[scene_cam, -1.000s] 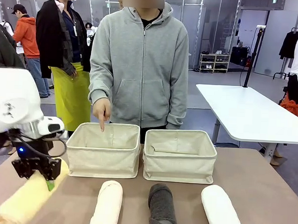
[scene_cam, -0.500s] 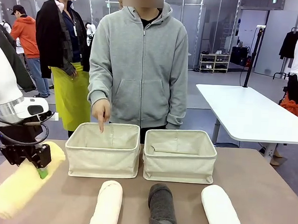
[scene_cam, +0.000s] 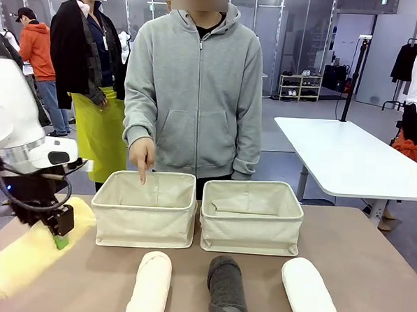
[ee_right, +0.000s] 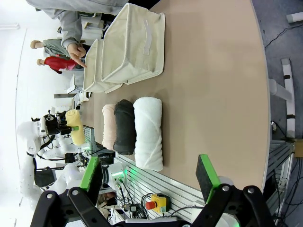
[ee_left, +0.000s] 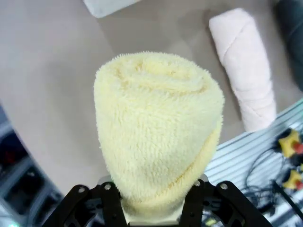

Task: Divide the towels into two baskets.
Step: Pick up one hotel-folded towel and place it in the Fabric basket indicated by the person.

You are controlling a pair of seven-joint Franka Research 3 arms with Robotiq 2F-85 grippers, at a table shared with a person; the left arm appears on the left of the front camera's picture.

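Spiral of yellow towel between left fingers, wrist view.

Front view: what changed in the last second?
The left gripper, shut on the pale yellow towel, rose and shifted to the robot's left, lifting it. Unchanged: cream towel, dark grey towel, white towel, left basket, right basket, person's pointing hand.

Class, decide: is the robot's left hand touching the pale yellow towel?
Touching. The left wrist view shows the left hand clamped on the pale yellow towel, squeezing its middle from both sides.
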